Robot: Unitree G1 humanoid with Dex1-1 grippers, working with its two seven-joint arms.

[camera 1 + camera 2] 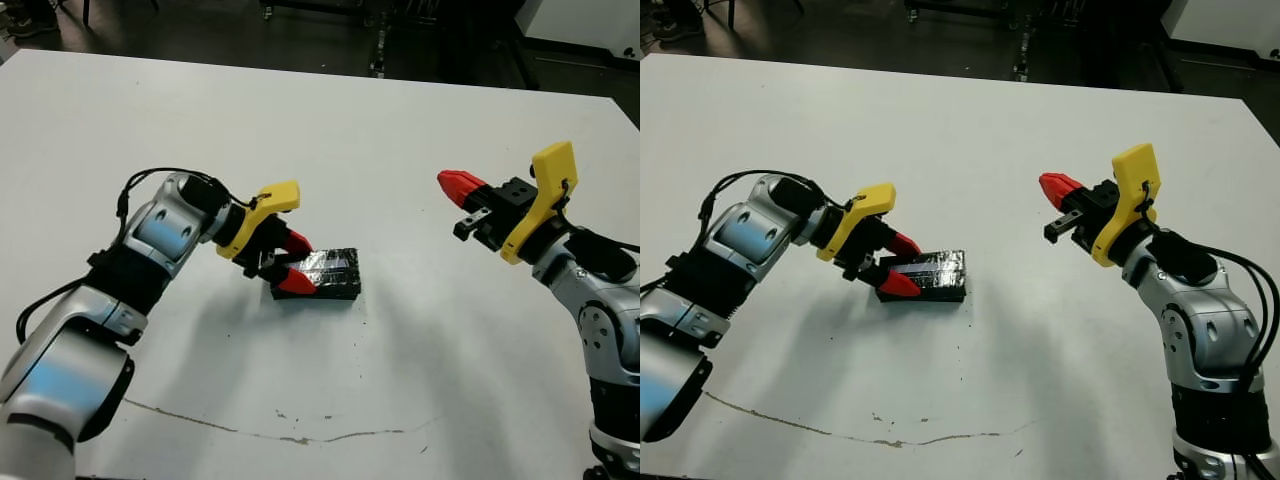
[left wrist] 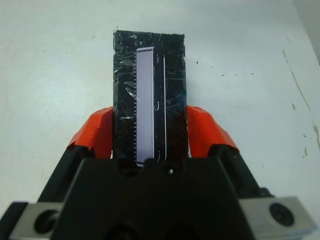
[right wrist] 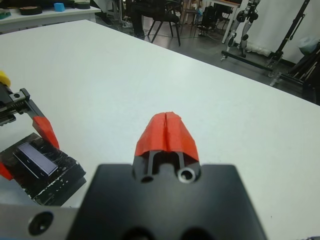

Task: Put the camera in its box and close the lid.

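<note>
Table (image 1: 400,120): white, carries the closed box just ahead of my left arm.
Box (image 1: 340,292): its dark wall shows under the lid; I see no camera outside, so I judge it inside.
Lid (image 2: 149,75): glossy, seated on the box.
Left gripper (image 2: 149,131): my fingers pinch the lid's sides.
Right gripper (image 3: 166,131): fingers pressed together, empty, well apart from the box.
Risk: pulling away while gripping could lift or skew the lid.
</note>
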